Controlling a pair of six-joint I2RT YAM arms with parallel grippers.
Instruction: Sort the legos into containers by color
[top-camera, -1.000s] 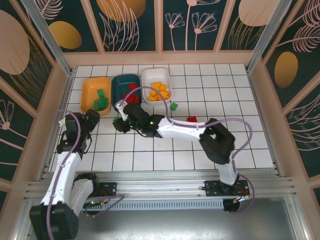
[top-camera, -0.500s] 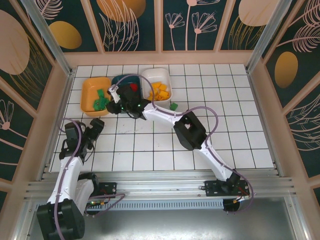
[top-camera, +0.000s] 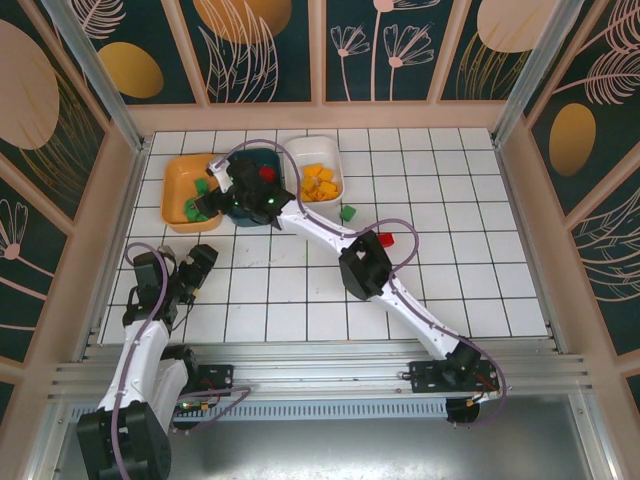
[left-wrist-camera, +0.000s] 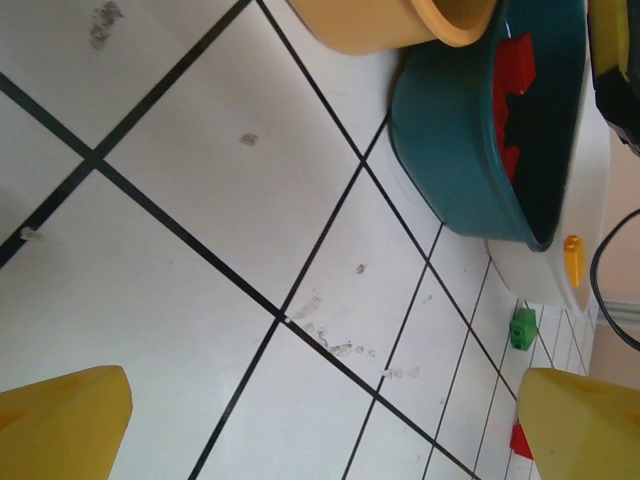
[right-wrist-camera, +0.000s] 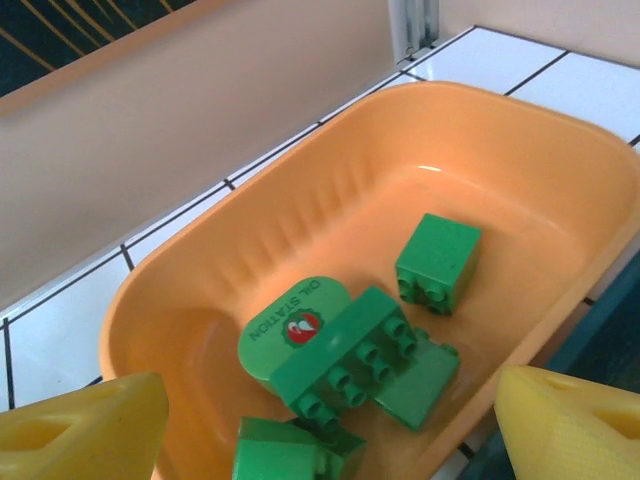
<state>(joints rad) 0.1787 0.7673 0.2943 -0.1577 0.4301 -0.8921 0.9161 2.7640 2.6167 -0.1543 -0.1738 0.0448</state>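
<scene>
1. tiled table (top-camera: 450, 290): sort is nearly done by my judgement. two legos are loose on it, right of the containers.
2. right arm (top-camera: 320, 230): it is stretched far left across the workspace, crossing the near side of the teal tray (top-camera: 250, 178), with its cable looped above it. when you pull back, a low link or the cable could catch that rim and drag the tray.
3. orange tray (right-wrist-camera: 200, 270): it holds the green pile. teal holds reds, and the white tray (top-camera: 312, 150) holds yellow-orange. mixing is the risk if a tray shifts.
4. right gripper (right-wrist-camera: 330, 425): jaws wide, nothing between them, hanging over the orange tray above the long green brick (right-wrist-camera: 345, 352). descending here would scatter the pile.
5. left gripper (left-wrist-camera: 320, 425): jaws wide and empty, low over bare tile near the teal tray. if you send both arms for the loose pieces, they may clash.
6. red brick (top-camera: 385, 239): it sits just beside the right arm's elbow. a sweeping retract could knock it away.
7. green brick (top-camera: 347, 212): it is near the white tray. a sloppy grasp could nudge it against that rim.
</scene>
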